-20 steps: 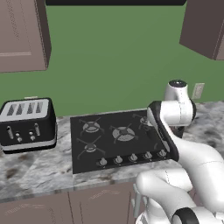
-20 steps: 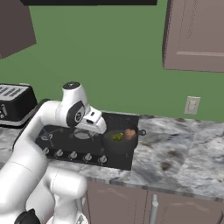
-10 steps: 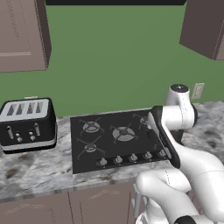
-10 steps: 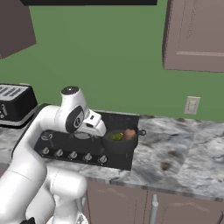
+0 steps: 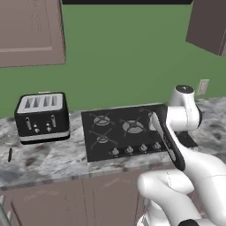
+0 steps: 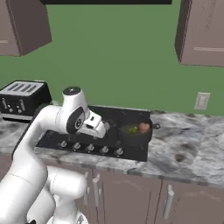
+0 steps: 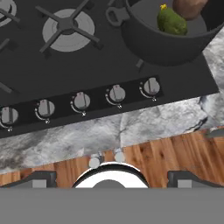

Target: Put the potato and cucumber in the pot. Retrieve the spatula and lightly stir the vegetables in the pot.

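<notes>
The round dark pot [image 6: 136, 135] stands on the stove's front right burner, with the reddish-brown potato [image 6: 144, 127] and the green cucumber [image 6: 132, 129] lying inside it. My gripper [image 6: 106, 127] hovers just left of the pot, over the stove's front, and holds nothing. In the hand view the pot [image 7: 166, 46] is at the top right with the cucumber [image 7: 171, 21] and potato [image 7: 189, 6] in it, and my gripper [image 7: 112, 176] is open with its tips far apart. A short dark slender thing [image 5: 9, 154], perhaps the spatula, lies on the counter left of the toaster.
A black toaster [image 5: 42, 117] stands on the counter left of the black stove [image 5: 110, 137]. A row of knobs [image 7: 81, 101] runs along the stove's front edge. Wall cabinets [image 6: 203, 30] hang overhead. Marble counter [image 6: 188, 144] stretches right of the pot.
The arm has shifted only slightly. The gripper stays open beside the pot, and the potato and cucumber lie unmoved in it.
</notes>
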{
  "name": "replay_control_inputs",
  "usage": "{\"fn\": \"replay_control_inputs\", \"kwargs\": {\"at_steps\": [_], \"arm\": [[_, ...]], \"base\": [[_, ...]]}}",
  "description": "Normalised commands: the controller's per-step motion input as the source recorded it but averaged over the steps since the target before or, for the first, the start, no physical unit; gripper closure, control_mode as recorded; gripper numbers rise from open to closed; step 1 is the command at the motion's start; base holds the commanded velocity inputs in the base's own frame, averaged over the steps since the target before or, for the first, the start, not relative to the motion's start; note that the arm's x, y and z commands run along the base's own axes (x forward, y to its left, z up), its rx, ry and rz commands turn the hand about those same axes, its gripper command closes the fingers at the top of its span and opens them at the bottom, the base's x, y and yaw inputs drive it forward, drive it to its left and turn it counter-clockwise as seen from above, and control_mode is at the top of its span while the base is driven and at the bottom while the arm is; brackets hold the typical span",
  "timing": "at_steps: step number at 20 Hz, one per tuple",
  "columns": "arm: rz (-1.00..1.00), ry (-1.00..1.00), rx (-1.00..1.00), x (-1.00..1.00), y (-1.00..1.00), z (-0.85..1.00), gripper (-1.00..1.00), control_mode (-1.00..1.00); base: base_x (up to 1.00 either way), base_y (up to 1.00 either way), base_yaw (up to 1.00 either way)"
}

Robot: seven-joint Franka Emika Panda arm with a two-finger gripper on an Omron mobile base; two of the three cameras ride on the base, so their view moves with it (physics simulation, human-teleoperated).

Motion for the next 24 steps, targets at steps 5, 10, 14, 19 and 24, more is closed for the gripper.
{"fn": "replay_control_inputs", "kwargs": {"at_steps": [5, 10, 14, 19, 24], "arm": [[0.0, 0.0, 0.0, 0.0, 0.0, 0.0, -1.0, 1.0], [0.0, 0.0, 0.0, 0.0, 0.0, 0.0, -1.0, 1.0], [0.0, 0.0, 0.0, 0.0, 0.0, 0.0, -1.0, 1.0], [0.0, 0.0, 0.0, 0.0, 0.0, 0.0, -1.0, 1.0], [0.0, 0.0, 0.0, 0.0, 0.0, 0.0, -1.0, 1.0]], "base": [[-0.36, 0.9, 0.08], [-0.06, 0.95, 0.03], [0.11, 0.88, 0.0], [0.29, 0.88, -0.02], [0.49, 0.66, 0.03]]}}
